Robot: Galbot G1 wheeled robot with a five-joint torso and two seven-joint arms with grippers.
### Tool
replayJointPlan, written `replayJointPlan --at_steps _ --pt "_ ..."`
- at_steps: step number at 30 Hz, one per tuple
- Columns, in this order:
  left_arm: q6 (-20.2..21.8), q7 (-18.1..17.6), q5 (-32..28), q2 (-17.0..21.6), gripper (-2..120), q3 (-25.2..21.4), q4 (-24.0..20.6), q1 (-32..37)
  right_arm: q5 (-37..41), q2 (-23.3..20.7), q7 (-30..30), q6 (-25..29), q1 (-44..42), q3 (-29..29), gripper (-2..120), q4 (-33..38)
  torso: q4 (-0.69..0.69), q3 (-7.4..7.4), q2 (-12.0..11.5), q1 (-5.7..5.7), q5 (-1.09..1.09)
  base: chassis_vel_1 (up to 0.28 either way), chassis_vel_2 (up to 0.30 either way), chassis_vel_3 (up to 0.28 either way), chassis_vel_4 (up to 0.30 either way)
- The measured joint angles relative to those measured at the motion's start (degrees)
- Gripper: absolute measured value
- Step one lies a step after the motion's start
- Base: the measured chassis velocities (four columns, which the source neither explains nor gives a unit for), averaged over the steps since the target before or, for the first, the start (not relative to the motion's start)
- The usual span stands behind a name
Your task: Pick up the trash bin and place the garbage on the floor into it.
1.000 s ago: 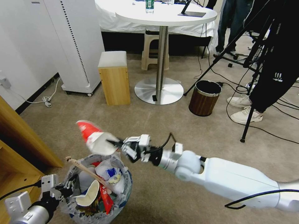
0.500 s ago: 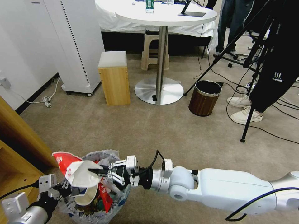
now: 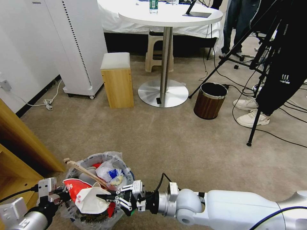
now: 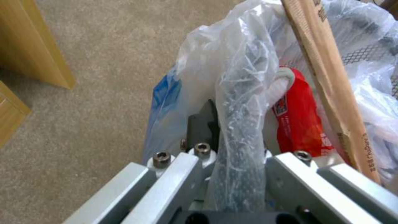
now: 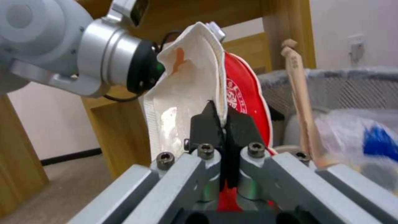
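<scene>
The trash bin (image 3: pixel 96 157) stands at the near left on the beige floor (image 3: pixel 179 143), its crinkly bag stuffed with garbage: a wooden stick (image 3: pixel 84 171), wrappers and a bottle. My left gripper (image 3: pixel 62 195) is shut on the bin's bag-covered rim (image 4: pixel 242 102), beside a red wrapper (image 4: pixel 298 124) and the stick (image 4: pixel 327 77). My right gripper (image 3: pixel 100 197) is shut on a crumpled red-and-white paper cup (image 3: pixel 88 199), held low over the bin's near side. Up close, its black fingertips (image 5: pixel 203 124) pinch the cup's (image 5: pixel 186 81) edge, with the bin's mesh wall (image 5: pixel 352 90) behind.
A wooden cabinet (image 3: pixel 19 140) stands close to the bin's left. Farther off are a wooden box stool (image 3: pixel 117 80), a round table's metal base (image 3: pixel 163 92), a brown wood-grain bin (image 3: pixel 210 100), tripod legs (image 3: pixel 252 127) with cables, and a person's shoes (image 3: pixel 251 118).
My right gripper came down and toward me with the paper cup, from above the bin's far rim to low over its near side. The left gripper and bin stayed put.
</scene>
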Motion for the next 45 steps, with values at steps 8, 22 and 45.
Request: replayJointPlan --at_steps 8,22,45 --pt "0.0 0.07 0.08 -0.27 1 0.09 -0.11 0.1 -0.79 -0.91 -0.05 -0.06 -1.59 0.8 0 -0.52 0.0 0.0 0.0 0.0 0.0 0.0 0.0 0.0 0.0" --pt "-0.02 0.32 0.46 -0.73 1 0.0 0.2 0.35 -1.56 -2.57 -0.37 -0.65 -3.43 4.59 51 1.69 0.0 0.0 0.0 0.0 0.0 0.0 0.0 0.0 0.0" --pt "0.0 0.73 1.66 -0.05 1 -0.2 0.62 1.24 0.46 -2.87 0.33 -0.71 -7.03 24.87 100 2.96 0.0 0.0 0.0 0.0 0.0 0.0 0.0 0.0 0.0"
